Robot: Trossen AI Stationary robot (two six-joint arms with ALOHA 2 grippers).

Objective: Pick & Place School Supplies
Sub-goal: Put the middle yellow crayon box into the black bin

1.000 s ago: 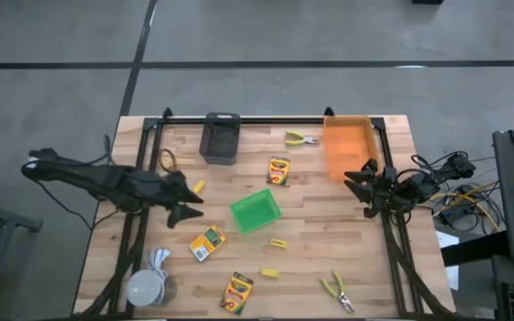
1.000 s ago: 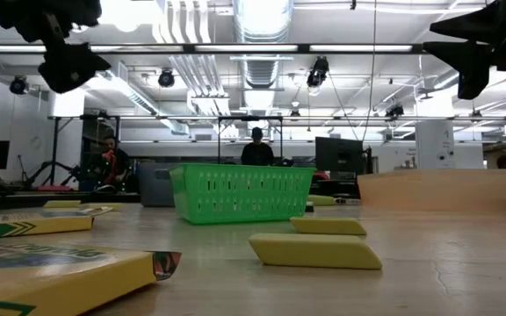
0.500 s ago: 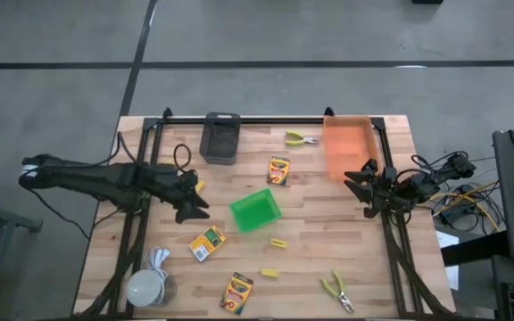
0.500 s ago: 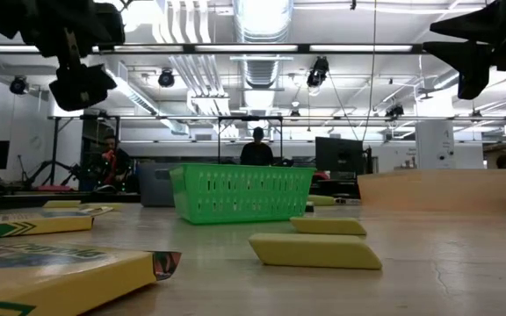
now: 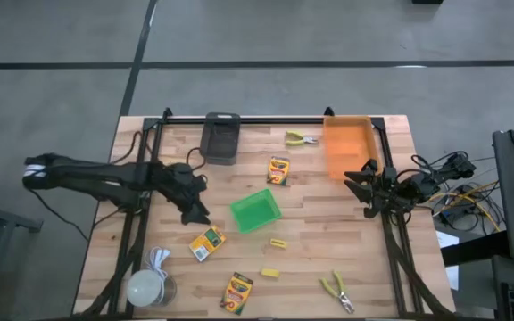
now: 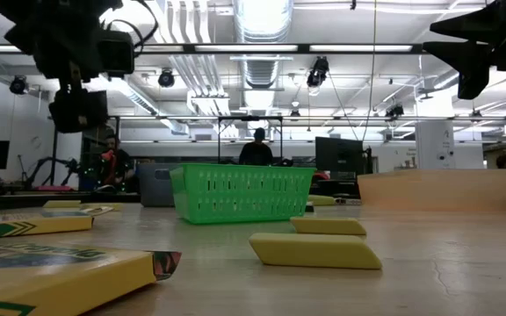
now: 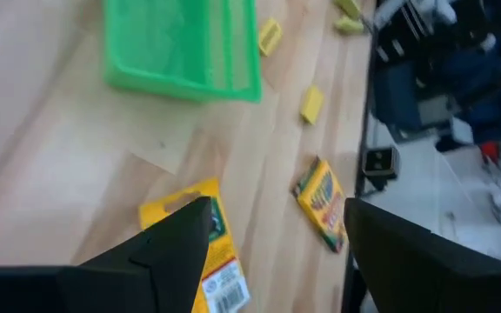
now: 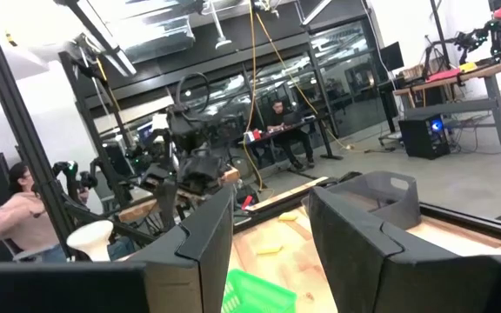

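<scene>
So the left gripper [image 5: 194, 212], jaws spread wide and empty, has been swung over toward the crayon box [image 5: 207, 242] at its 5 o'clock; a pickup looks imminent. The right gripper [image 5: 361, 185] is parked, part-open.

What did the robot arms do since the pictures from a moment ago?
The left claw, open and empty, came down a little and turned and now hangs above a crayon box. It grabbed nothing and dropped nothing. The right claw stayed by the orange bin, and the crayon boxes, yellow blocks, pliers and bins lie where they were.
</scene>
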